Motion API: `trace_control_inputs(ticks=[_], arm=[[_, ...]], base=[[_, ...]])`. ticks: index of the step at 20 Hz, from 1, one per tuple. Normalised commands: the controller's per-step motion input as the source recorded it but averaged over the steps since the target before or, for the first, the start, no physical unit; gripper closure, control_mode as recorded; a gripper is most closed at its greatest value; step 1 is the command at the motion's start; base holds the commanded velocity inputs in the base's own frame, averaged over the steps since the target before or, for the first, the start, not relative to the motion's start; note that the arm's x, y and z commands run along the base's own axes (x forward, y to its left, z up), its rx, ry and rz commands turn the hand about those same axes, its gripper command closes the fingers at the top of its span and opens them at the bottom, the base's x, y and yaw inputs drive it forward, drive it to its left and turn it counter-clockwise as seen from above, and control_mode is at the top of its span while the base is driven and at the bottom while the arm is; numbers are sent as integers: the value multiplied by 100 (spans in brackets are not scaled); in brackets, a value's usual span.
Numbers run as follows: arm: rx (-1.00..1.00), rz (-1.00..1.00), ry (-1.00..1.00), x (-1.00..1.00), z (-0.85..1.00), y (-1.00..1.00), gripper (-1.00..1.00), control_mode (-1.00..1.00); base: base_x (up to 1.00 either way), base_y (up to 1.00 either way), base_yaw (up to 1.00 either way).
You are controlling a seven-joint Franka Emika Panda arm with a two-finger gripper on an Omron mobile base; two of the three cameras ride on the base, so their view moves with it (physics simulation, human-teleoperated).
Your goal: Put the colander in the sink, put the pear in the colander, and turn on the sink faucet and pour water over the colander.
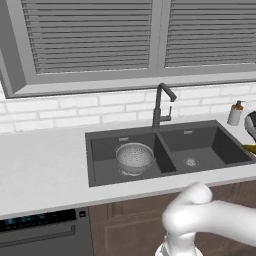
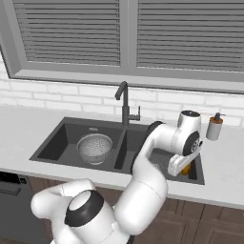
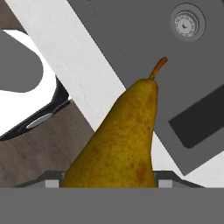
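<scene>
Pear sits right in front of the hand camera, big and yellow-brown with little spots, its thin stem pointing up. It sits between the jaws of the gripper, and they look closed on its fat end, though the finger tips are hidden. From the right base view a bit of orange fruit peeks out under the hand, which hangs over the right side of the sink. From the left base view a yellow tip of the pear shows at the far right edge.

Behind the pear, the hand view shows the dark sink floor and a round metal drain.

The colander sits upright in the left basin, well apart from the pear. The sink faucet stands behind the wall between the two basins. A small soap bottle stands on the white counter to the right of the faucet. Window blinds hang above.
</scene>
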Motion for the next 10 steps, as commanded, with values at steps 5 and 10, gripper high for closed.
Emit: trace_control_inputs(ticks=[5, 10], arm=[[0, 1, -5, -29, 42, 95, 100, -100], [-1, 0, -3, -14, 31, 99, 100, -100]], base=[[0, 0, 0], [0, 0, 0]])
